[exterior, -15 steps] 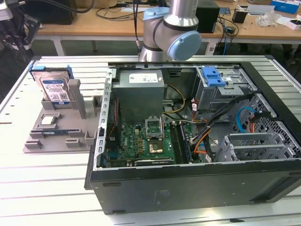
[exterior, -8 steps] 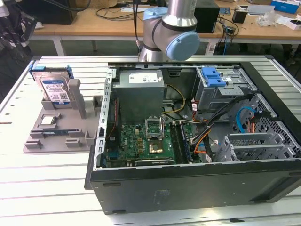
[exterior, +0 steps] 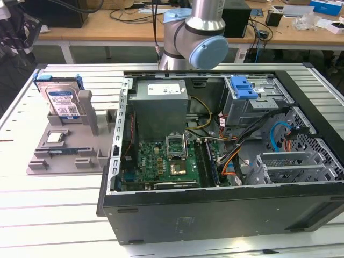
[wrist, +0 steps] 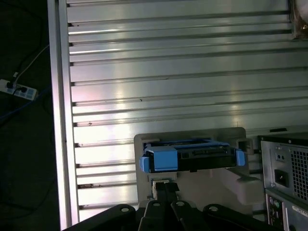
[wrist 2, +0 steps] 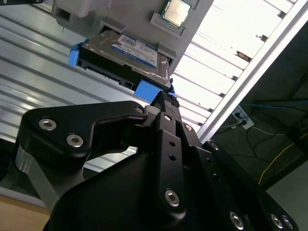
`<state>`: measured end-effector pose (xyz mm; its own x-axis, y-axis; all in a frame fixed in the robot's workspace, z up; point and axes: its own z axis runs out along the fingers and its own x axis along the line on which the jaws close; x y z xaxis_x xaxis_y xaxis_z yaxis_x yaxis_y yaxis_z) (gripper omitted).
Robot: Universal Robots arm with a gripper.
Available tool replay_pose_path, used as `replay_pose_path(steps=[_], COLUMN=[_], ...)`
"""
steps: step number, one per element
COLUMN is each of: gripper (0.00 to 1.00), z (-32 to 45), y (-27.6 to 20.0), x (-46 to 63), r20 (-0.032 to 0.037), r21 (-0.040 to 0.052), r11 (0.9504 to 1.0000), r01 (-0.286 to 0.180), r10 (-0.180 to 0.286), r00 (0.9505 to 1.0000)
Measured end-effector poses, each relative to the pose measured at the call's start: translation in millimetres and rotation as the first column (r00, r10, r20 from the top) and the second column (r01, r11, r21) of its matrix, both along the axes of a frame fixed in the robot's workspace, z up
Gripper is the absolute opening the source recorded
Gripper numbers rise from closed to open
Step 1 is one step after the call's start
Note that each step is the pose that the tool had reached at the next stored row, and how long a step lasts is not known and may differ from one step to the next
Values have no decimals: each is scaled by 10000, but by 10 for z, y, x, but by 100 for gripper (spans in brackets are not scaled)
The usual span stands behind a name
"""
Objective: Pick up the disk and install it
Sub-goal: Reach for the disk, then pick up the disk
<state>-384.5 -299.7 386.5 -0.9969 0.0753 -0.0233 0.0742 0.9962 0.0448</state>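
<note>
- The disk (exterior: 62,101) stands on edge in a grey holder (exterior: 88,115) on the bench (exterior: 54,215), in the upper left of the exterior view, well apart from the open computer case (exterior: 215,209)
- Its white-and-blue label faces outward, and a blue side rail (wrist 2: 147,90) runs along each of the 2 long edges
- In the second wrist view the claw (wrist 2: 166,98) is narrow, its tips drawn together and holding nothing; it points toward the nearer blue rail end, and I cannot tell whether it touches
- Likely handling: a stiff metal body, fairly dense for its size, that will not flex under a firm pinch
- Its bare silver faces look smooth and could slip, and the label side is best left unscratched
- It is probably fragile inside, so knocks against the holder walls or a drop onto the bench are the main risk
- Best hold, as I judge it: across the thin thickness near the middle of the exposed upper edge, since a centred pinch should stop it swinging
- The connector edge in the first wrist view looks a poor place to pinch
- The holder cradles the lower part, so only the upper portion is free to take
</note>
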Motion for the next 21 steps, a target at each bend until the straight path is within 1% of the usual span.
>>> replay_pose_path(steps=[4, 5, 7, 8, 9, 11, 12, 13, 14, 16, 18, 19, 20, 21], gripper=[11, 11, 11, 11, 11, 11, 11, 11, 11, 11, 11, 11, 11, 11], z=[0, 0, 0, 0, 0, 0, 0, 0, 0, 0, 0, 0, 0, 0], y=[0, 0, 0, 0, 0, 0, 0, 1, 1, 2, 2, 3, 4, 5], x=[-1, -1, -1, -1, -1, -1, -1, -1, -1, -1, -1, -1, -1, 0], r20=[0, -1, 0, -1, 0, 0, 0, 0, 0, 0, 0, 1, 0, 0], r21=[0, 0, -1, 0, 0, 0, 0, 0, 0, 0, 0, -1, -1, 0], r11=[10000, 9999, 9976, 9961, 9926, 9864, 9772, 9712, 9633, 9542, 9437, 9364, 9305, 9170], r01=[-24, -122, -697, -887, -1212, -1645, -2124, -2383, -2685, -2992, -3309, -3510, -3664, -3990], r10=[24, 122, 697, 887, 1212, 1645, 2124, 2383, 2685, 2992, 3309, 3510, 3664, 3990], r00=[10000, 9999, 9976, 9961, 9926, 9864, 9772, 9712, 9633, 9542, 9437, 9364, 9305, 9170])
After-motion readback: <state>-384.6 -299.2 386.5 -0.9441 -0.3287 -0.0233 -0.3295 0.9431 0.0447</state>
